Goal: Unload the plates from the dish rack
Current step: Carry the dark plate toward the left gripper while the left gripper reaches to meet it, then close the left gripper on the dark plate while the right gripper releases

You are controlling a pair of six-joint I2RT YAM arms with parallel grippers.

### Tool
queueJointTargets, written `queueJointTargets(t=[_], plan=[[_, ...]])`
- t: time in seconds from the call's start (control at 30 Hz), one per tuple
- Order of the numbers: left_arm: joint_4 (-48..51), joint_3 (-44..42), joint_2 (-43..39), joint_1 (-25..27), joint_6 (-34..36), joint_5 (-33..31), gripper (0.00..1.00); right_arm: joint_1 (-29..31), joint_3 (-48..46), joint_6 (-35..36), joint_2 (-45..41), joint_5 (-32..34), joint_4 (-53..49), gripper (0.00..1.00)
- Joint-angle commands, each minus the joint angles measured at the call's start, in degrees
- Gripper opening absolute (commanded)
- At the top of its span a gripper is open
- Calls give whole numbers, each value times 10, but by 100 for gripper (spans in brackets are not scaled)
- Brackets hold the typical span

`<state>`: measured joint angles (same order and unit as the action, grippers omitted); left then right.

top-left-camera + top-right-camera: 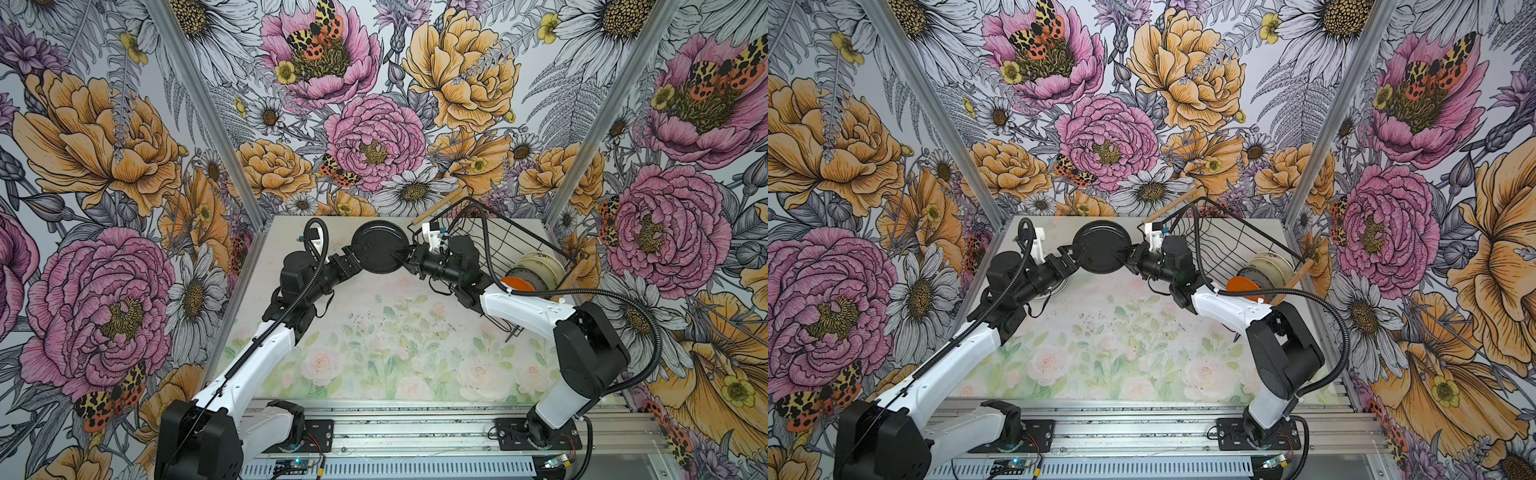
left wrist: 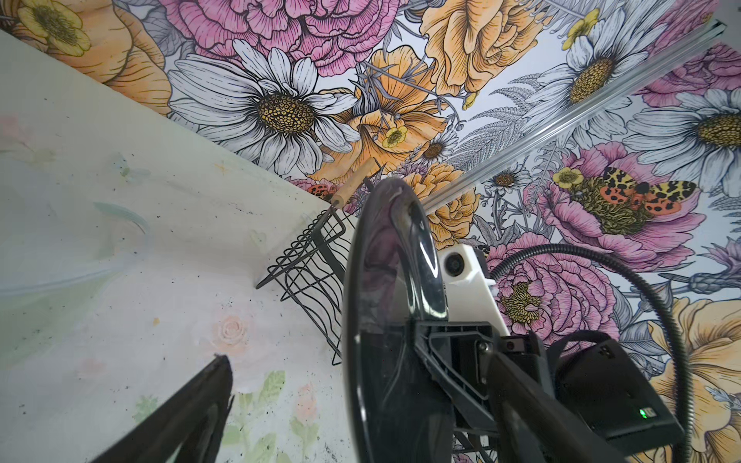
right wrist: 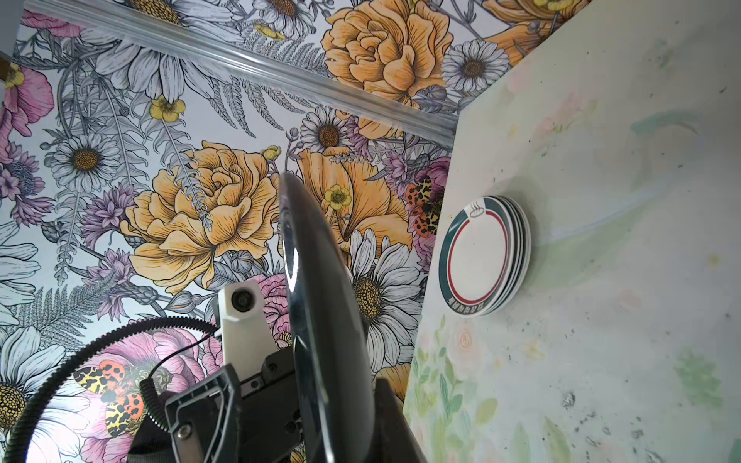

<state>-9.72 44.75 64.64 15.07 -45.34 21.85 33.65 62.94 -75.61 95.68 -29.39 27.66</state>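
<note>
The black plate [image 1: 1100, 248] shows its round face to the camera over the back of the table [image 1: 1100, 332]; the right gripper [image 1: 1128, 252] pinches its right edge; the left gripper [image 1: 1074, 254] has its jaws spread at its left edge; cream plates [image 1: 1268, 264] and an orange plate [image 1: 1241, 286] stand in the dish rack [image 1: 1221, 243] on the right.

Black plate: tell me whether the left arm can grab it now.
Probably yes. The left gripper is open, fingers either side of the black plate, nothing between; the right gripper, shut on its opposite edge, would then need to let go.
</note>
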Motion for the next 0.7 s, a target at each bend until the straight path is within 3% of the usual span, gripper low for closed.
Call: queueJointTargets(t=[0.0,0.17,0.27,0.5,0.67], plan=[[-40,6,16,-9,-14,38,92,4,13,4,2,14,26,0],[-72,-5,33,-14,-40,54,57,7,10,1,-2,13,24,0],[-80,-10,40,-13,-53,65,42,9,5,3,-4,14,21,0],[-55,-17,32,-8,-52,73,17,14,4,19,-4,13,15,1],[-49,-25,27,-11,-57,79,8,17,-4,31,-4,20,12,19]])
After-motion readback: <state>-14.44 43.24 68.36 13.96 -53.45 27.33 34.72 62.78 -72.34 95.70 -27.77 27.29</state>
